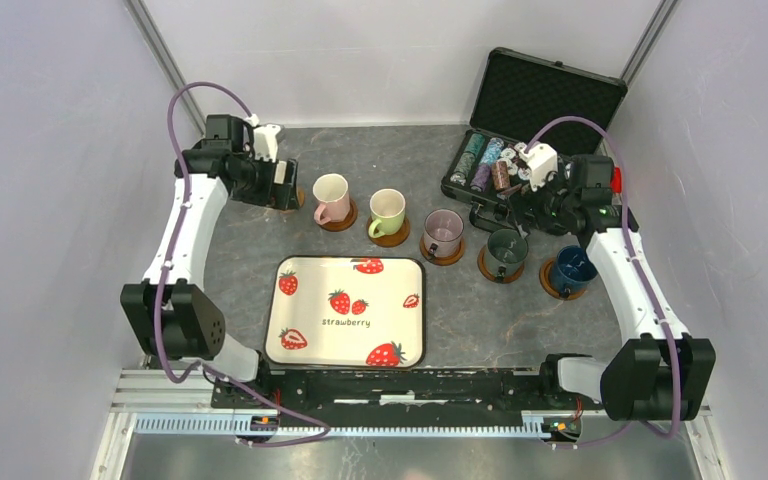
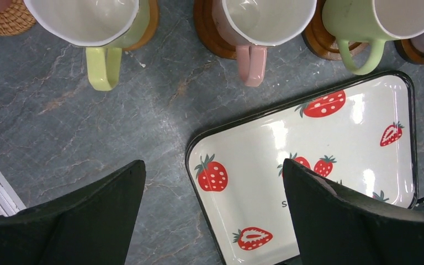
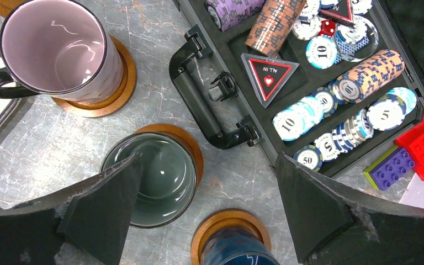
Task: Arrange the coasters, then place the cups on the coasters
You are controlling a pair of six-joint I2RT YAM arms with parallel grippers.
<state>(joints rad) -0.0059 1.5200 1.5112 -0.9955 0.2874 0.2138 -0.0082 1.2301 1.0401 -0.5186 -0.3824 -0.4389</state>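
left gripper: jaws were spread wide with nothing held; it hung over the table beside a corner of the tray.
right gripper: jaws were equally wide and empty (one finger overlapped the grey-green cup in its own view, but whether it touched could not be told).
coasters: one lay under each visible cup, in a curved row behind the tray.
lime-handled cup: stood at the left end of the row on an orange-brown coaster, mostly hidden beneath the left gripper in the top view.
pink cup: stood next along, upright on a dark coaster.
pale green cup: stood just right of the pink one, on its own coaster.
mauve cup: stood mid-row on a coaster, its black handle toward the tray.
grey-green cup: sat on a coaster near the handle of the chip case.
dark blue cup: stood at the right end, on a coaster.
chip case: lay open at the back right, with chips inside.
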